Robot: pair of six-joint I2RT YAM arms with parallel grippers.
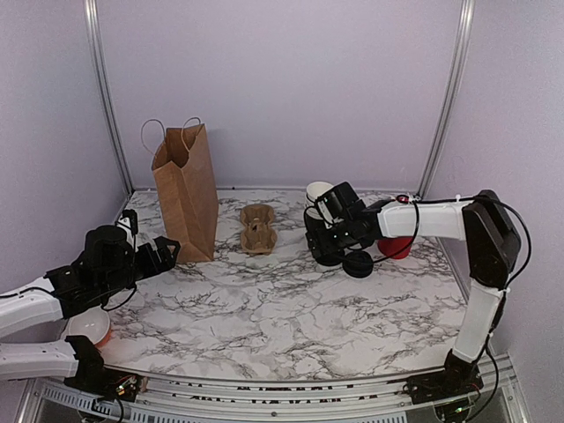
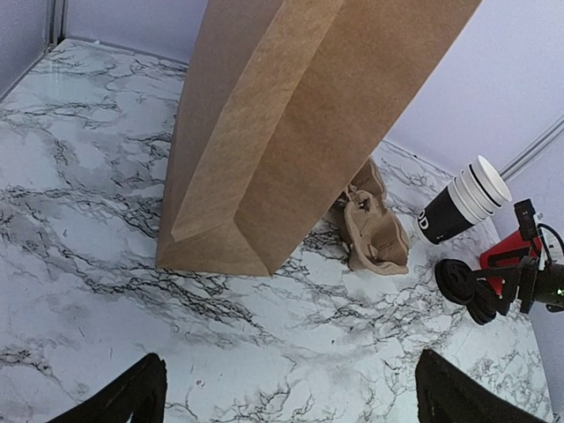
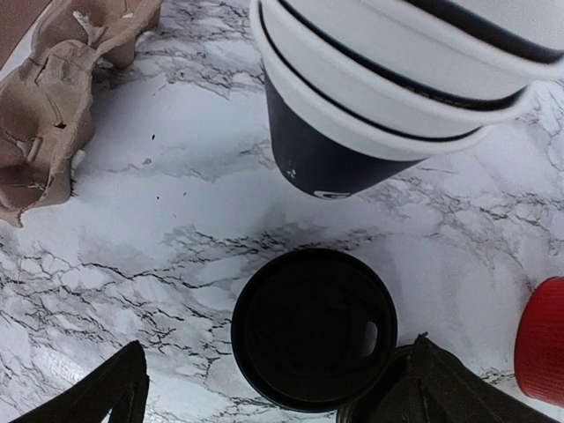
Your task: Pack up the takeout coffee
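Observation:
A loose round black lid with a sip hole lies on the marble table. It lies between the fingers of my right gripper (image 3: 278, 401), which is open and hovers just above it without touching. In the top view the lid lies under my right gripper (image 1: 328, 242). My left gripper (image 2: 295, 405) is open and empty, well above the table in front of the brown paper bag (image 2: 282, 132). In the top view my left gripper (image 1: 163, 253) is just left of the bag (image 1: 187, 189).
A stack of lidless black cups with white rims (image 1: 317, 196) stands right behind the lid; the right wrist view shows it too (image 3: 379, 106). Another loose black lid (image 1: 359, 263) lies beside it. A cardboard cup carrier (image 1: 258, 227) lies mid-table. A red container (image 1: 395, 248) is at the right, a bowl (image 1: 88, 328) near left.

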